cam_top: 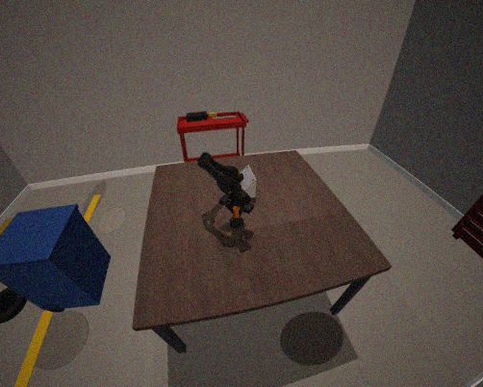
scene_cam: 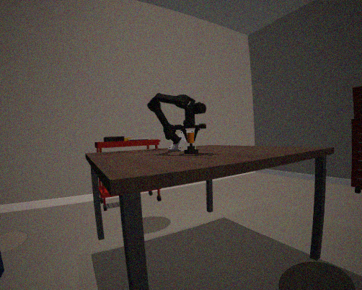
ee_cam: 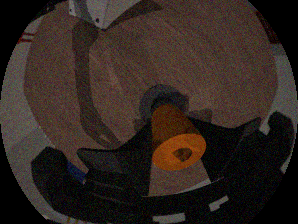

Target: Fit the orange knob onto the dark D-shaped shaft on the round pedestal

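The tool (cam_top: 236, 208) (scene_cam: 191, 136) (ee_cam: 168, 123) is clamped on the orange knob (cam_top: 236, 212) (scene_cam: 190, 137) (ee_cam: 175, 137), upright above the round pedestal (cam_top: 237, 222) (scene_cam: 191, 151) (ee_cam: 146, 102) on the brown desk (cam_top: 267, 260) (scene_cam: 218, 162) (ee_cam: 200, 55). In the wrist view, the pedestal's disc shows toward twelve o'clock from the knob, a white plate (ee_cam: 107, 11) toward eleven. Whether the shaft has entered the knob, I cannot tell.

Desk (cam_top: 272, 270) (scene_cam: 218, 159) (ee_cam: 225, 70): brown top, faint grain, dark legs. Directly on it: dark round pedestal (cam_top: 237, 223) (scene_cam: 191, 151) (ee_cam: 146, 102), with pale angular piece (cam_top: 248, 182) (scene_cam: 175, 146) (ee_cam: 100, 11) near it.
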